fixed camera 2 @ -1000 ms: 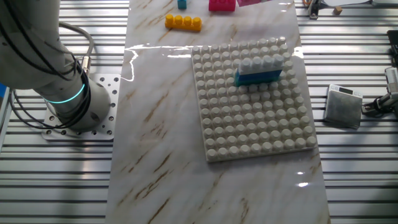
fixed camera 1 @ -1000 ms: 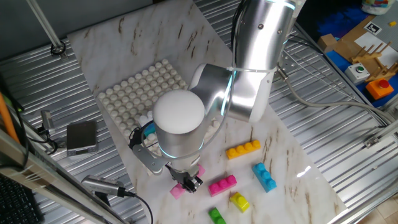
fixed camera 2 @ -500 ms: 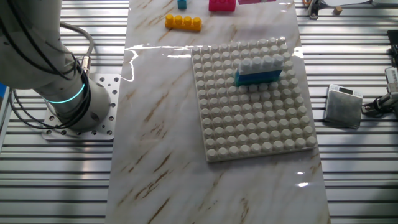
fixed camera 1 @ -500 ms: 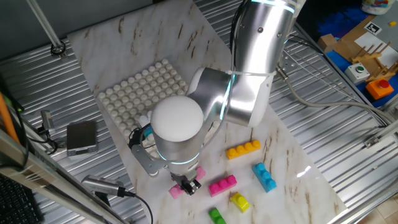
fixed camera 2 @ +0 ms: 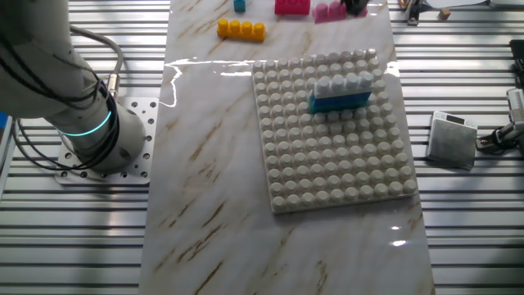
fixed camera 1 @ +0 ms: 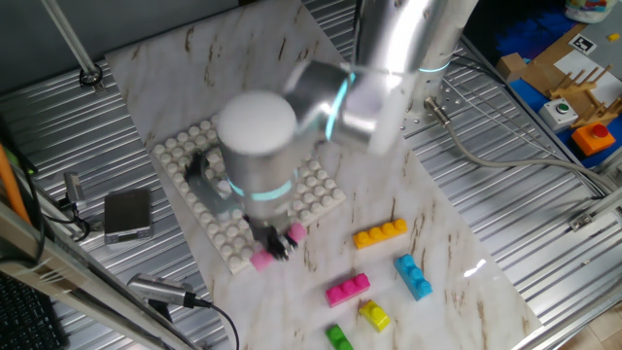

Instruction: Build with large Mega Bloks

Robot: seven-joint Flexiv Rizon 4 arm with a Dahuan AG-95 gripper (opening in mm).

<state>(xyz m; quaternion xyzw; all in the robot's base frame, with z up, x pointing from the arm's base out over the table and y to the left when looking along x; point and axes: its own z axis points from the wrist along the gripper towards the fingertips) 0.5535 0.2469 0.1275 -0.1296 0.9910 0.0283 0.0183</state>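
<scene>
My gripper [fixed camera 1: 279, 245] is shut on a pale pink brick [fixed camera 1: 262, 259], held just above the near edge of the white studded baseplate [fixed camera 1: 190, 151]; the arm is motion-blurred. From the other side the pink brick [fixed camera 2: 329, 11] shows at the top edge with the dark fingers [fixed camera 2: 354, 6] beside it, just beyond the baseplate [fixed camera 2: 336, 164]. A white brick on a blue brick [fixed camera 2: 340, 92] stands on the plate. Loose on the marble lie an orange bar [fixed camera 1: 379, 233], a magenta bar [fixed camera 1: 348, 289], a blue brick [fixed camera 1: 413, 275], a yellow brick [fixed camera 1: 374, 314] and a green one [fixed camera 1: 338, 337].
A small grey box [fixed camera 1: 127, 214] with cables sits on the slatted metal beside the plate. Cardboard and coloured boxes [fixed camera 1: 564, 73] stand at the far right. The robot base [fixed camera 2: 90, 123] is bolted left of the marble sheet.
The arm has swung up and left from the loose bricks toward the baseplate, carrying the pink brick off the marble. In the other view that brick has come further into the picture.
</scene>
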